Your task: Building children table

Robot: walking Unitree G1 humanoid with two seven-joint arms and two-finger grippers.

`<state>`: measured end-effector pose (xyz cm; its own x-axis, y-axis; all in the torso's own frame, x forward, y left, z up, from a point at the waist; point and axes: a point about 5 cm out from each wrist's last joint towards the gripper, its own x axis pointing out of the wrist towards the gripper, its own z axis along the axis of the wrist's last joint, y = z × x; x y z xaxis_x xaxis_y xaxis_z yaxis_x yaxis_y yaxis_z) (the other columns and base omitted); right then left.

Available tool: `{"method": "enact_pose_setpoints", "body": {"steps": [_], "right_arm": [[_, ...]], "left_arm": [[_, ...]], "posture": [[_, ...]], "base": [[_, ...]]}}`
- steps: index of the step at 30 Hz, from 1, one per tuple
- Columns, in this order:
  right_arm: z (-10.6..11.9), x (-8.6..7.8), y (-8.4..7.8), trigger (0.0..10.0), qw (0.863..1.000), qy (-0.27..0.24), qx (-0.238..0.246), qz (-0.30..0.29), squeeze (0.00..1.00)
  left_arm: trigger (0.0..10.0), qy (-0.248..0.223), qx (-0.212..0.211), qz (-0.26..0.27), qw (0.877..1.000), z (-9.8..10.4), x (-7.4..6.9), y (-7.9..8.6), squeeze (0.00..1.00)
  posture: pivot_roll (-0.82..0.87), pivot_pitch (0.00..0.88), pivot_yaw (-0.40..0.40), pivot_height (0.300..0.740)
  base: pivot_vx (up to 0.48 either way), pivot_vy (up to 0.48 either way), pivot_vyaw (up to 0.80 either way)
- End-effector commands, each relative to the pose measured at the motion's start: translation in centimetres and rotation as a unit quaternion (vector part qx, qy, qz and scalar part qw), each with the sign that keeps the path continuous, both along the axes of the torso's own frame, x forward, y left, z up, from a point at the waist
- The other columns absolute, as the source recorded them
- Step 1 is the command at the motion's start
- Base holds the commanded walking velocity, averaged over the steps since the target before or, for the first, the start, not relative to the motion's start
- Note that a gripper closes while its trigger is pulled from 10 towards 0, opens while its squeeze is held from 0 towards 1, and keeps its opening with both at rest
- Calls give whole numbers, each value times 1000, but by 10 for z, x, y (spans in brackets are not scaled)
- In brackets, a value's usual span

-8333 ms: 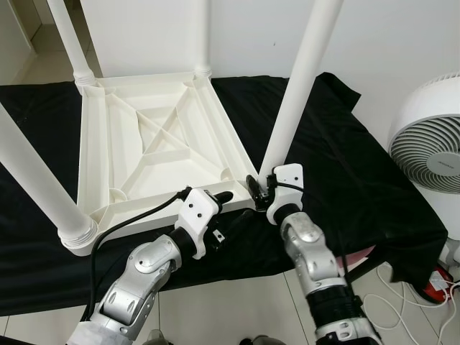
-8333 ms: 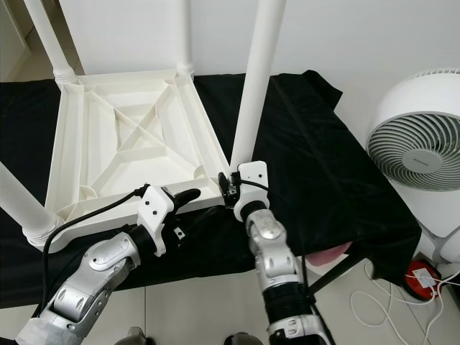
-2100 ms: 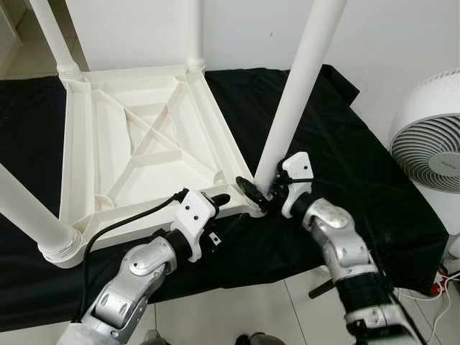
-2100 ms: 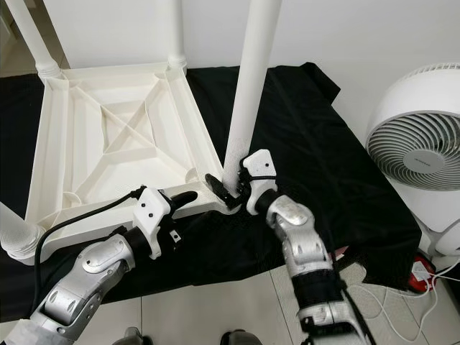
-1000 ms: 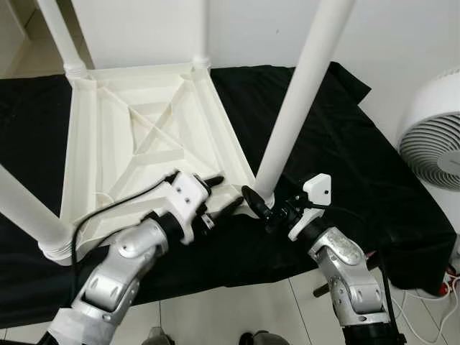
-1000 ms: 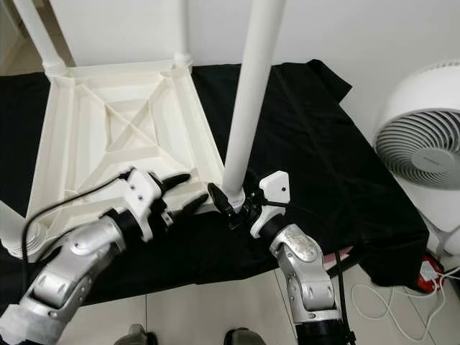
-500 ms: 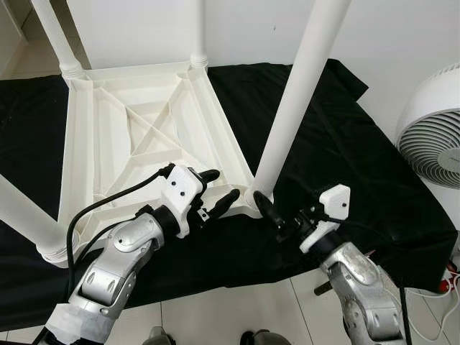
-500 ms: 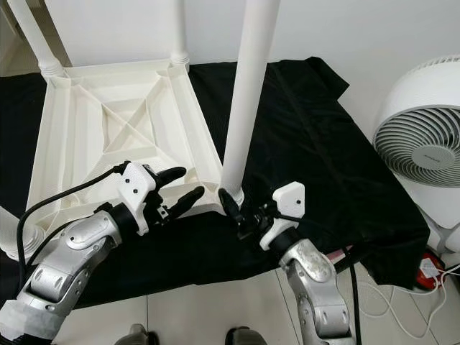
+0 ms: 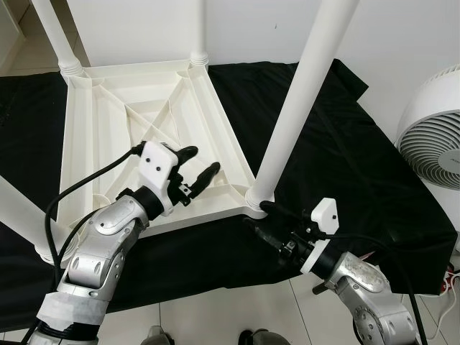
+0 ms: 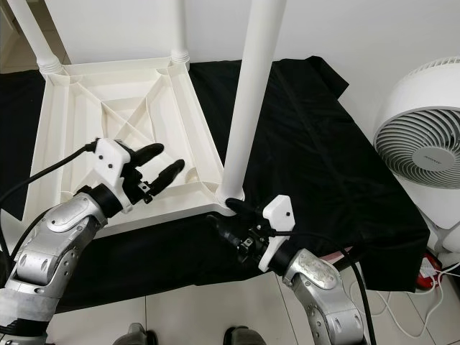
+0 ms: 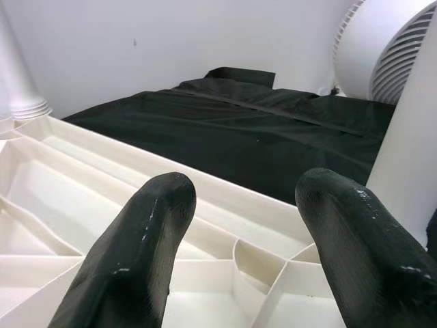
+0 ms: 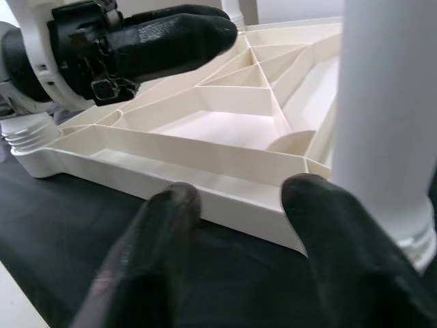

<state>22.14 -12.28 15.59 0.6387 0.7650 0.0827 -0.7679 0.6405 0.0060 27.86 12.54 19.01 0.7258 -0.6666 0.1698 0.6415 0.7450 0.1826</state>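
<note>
the white plastic table top (image 9: 136, 144) lies upside down on a black cloth (image 9: 345, 165), ribbed underside up, with legs standing up from its corners — four can be counted: the near right leg (image 9: 302, 100), the far right leg (image 9: 199, 36), the far left leg (image 9: 54, 32) and the near left leg (image 9: 18, 208) at the frame's edge. by the look of it the fitting of legs is at or near its end, and the step in hand seems to be checking or seating the near right leg in its socket. the left gripper (image 9: 192, 172) hovers over the near right part of the underside, fingers spread wide and holding nothing; the right gripper (image 9: 262, 219) hangs low over the cloth just beside the foot of that leg, fingers parted and empty (one tip looks close to the socket collar, contact unclear). next would likely be closing on that leg or on the top's rim — a firm, square hold, since the smooth plastic could slip. one white fan (image 9: 435, 136) stands to the right.
</note>
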Motion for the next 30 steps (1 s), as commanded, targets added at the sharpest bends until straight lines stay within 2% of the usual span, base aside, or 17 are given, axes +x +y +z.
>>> {"method": "enact_pose_setpoints", "body": {"steps": [1, 2, 3, 5, 6, 9, 13, 19, 20, 21, 30], "right_arm": [[2, 6, 0, 0, 1000, 8, 7, 9, 0], [2, 6, 0, 0, 1000, 8, 7, 9, 0], [4, 12, -1, 4667, 1000, 1, 3, 8, 0], [6, 16, -2, 4667, 1000, -2, 0, 8, 0], [8, 21, -3, 10000, 1000, -4, 1, 5, 0], [9, 25, -5, 10000, 1000, -6, 1, -1, 0], [14, 42, -16, 10000, 999, -21, 3, -46, 0], [15, 45, -18, 10000, 998, -22, 4, -52, 0], [17, 52, -28, 10000, 993, -33, 15, -111, 0], [18, 55, -34, 10000, 989, -33, 26, -142, 0], [15, 59, -46, 10000, 977, -34, 38, -205, 0]], "left_arm": [[10000, 9, -2, 21, 1000, -4, -4, -1, 0], [10000, 9, -2, 21, 1000, -4, -4, -1, 0], [10000, 12, 5, 11, 1000, -6, -7, -4, 0], [10000, 14, 9, 4, 1000, -7, -8, -5, 0], [10000, 19, 14, -7, 1000, -9, -11, -7, 0], [10000, 22, 20, -17, 999, -11, -14, -9, 0], [10000, 49, 50, -62, 996, -22, -26, -15, 0], [10000, 54, 53, -67, 995, -24, -28, -16, 0], [10000, 76, 83, -86, 990, -34, -35, -16, 0], [10000, 87, 93, -96, 987, -38, -39, -16, 0], [10000, 110, 127, -105, 980, -51, -48, -12, 0]], "posture": [[-44, 91, -42, 740], [-44, 91, -42, 740], [-42, 90, -43, 740], [-42, 90, -43, 740], [-39, 86, -43, 740], [-34, 81, -44, 740], [-30, 78, -43, 740], [-30, 78, -43, 740], [-29, 77, -38, 740], [-29, 79, -37, 740], [-34, 85, -30, 740]], "base": [[0, 0, 0], [0, 0, 0], [0, 0, 0], [0, 0, 0], [0, 0, 0], [0, 0, 0], [0, 0, 0], [0, 0, 0], [0, 0, 0], [0, 0, 0], [0, 0, 0]]}}
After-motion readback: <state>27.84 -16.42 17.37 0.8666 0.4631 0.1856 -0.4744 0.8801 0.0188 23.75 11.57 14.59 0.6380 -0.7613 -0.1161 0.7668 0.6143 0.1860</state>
